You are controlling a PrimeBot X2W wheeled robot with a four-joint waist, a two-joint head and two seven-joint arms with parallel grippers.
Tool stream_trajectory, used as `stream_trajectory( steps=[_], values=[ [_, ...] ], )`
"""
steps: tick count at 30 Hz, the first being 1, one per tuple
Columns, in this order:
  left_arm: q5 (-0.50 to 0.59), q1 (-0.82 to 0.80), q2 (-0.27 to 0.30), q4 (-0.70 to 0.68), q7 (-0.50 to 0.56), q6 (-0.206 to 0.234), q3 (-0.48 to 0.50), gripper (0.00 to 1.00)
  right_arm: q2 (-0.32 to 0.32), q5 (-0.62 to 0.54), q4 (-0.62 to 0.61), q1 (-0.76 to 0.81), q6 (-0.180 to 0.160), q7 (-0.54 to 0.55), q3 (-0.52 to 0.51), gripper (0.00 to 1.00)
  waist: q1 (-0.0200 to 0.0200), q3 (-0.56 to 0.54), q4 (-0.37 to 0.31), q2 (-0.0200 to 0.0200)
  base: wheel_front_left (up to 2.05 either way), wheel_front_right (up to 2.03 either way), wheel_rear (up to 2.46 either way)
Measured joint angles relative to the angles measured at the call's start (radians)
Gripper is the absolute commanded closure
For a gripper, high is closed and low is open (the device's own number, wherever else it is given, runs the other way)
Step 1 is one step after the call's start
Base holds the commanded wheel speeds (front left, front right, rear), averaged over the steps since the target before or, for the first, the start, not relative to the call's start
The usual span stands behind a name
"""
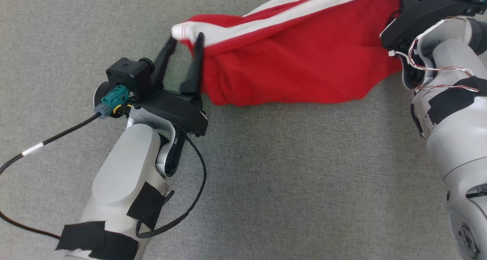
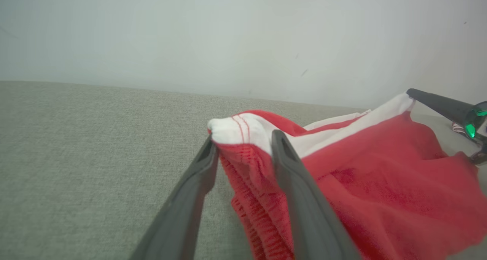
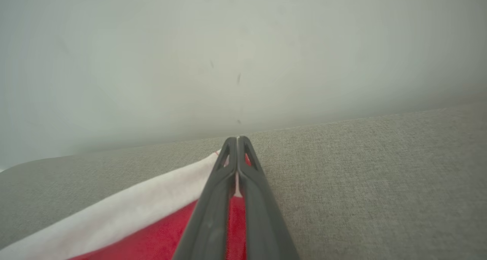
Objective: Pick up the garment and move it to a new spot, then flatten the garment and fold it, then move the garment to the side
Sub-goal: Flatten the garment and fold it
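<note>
Head view: the garment (image 1: 296,62), red with a white band (image 1: 236,31) along its upper edge, hangs stretched between the two arms above the grey cloth-covered tabletop (image 1: 266,176). It runs from the upper middle of the view to the upper right corner, and its red body sags and bunches towards the lower edge. Left pincer (image 1: 186,39): released, the two dark fingers clearly apart. The white stitched corner of the garment sits between the fingertips (image 1: 199,39). In the left wrist view that corner (image 2: 232,130) is bunched into a small knob that touches the tip of the finger on the view's left, and red ribbed cloth falls down between the two fingers. We cannot tell whether the corner rests on the far finger or merely passes behind it. Right pincer (image 3: 237,140): clenched on the garment. In the right wrist view its fingers meet at the tips, with a sliver of white and red cloth pinched in the slot between them. The white band leads away to the lower left of that view, with red cloth below it. In the left wrist view one right finger (image 2: 437,102) meets the far white corner of the garment, which is held off the tabletop there. A pale wall (image 3: 243,43) rises behind the tabletop's far edge in both wrist views. A black cable (image 1: 204,176) loops off the left wrist, and patches of black tape (image 1: 148,204) are wrapped on the left forearm.
</note>
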Motion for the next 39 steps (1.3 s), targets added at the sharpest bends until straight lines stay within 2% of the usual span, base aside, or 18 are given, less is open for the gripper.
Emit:
stream_trajectory(
  steps=[1,2,8,15,24,34,39],
  values=[
    [0.003,-0.001,-0.001,0.0,0.0,0.0,0.003,0.0,0.004,0.0,0.008,-0.005,0.0,-0.01,0.006,0.16,0.0,-0.001,0.0,0.0,0.0,0.0,0.0],
    [0.008,0.0,-0.001,0.002,0.0,0.0,0.005,0.0,0.007,0.001,0.015,-0.008,0.0,-0.015,0.012,0.0,0.0,-0.002,-0.001,0.0,0.0,0.0,0.0],
    [0.042,0.028,-0.003,-0.013,0.0,0.0,0.04,0.0,0.015,0.028,0.026,0.0,0.0,-0.042,0.067,0.0,-0.0001,-0.03,-0.008,-0.0001,0.0,0.0,0.0],
    [0.085,0.151,-0.005,-0.092,0.0,0.0,0.115,0.0,-0.032,0.105,-0.002,0.101,0.0,-0.056,0.146,0.0,-0.0002,-0.099,-0.012,-0.0002,0.0,0.0,0.0],
    [0.188,0.34,-0.002,-0.267,0.0,0.003,0.218,0.0,-0.084,0.194,-0.019,0.228,0.0,-0.038,0.214,0.0,-0.0003,-0.166,-0.013,-0.0002,0.0,0.0,0.0],
    [0.288,0.521,-0.002,-0.417,0.0,0.003,0.262,0.0,-0.103,0.227,0.025,0.265,0.0,-0.01,0.259,0.0,-0.0003,-0.171,0.013,-0.0002,0.0,0.0,0.0],
    [0.293,0.562,-0.005,-0.446,0.0,0.003,0.275,0.0,-0.101,0.219,0.068,0.256,0.0,-0.011,0.275,0.0,-0.0002,-0.164,0.031,-0.0003,0.0,0.0,0.0]
  ],
)
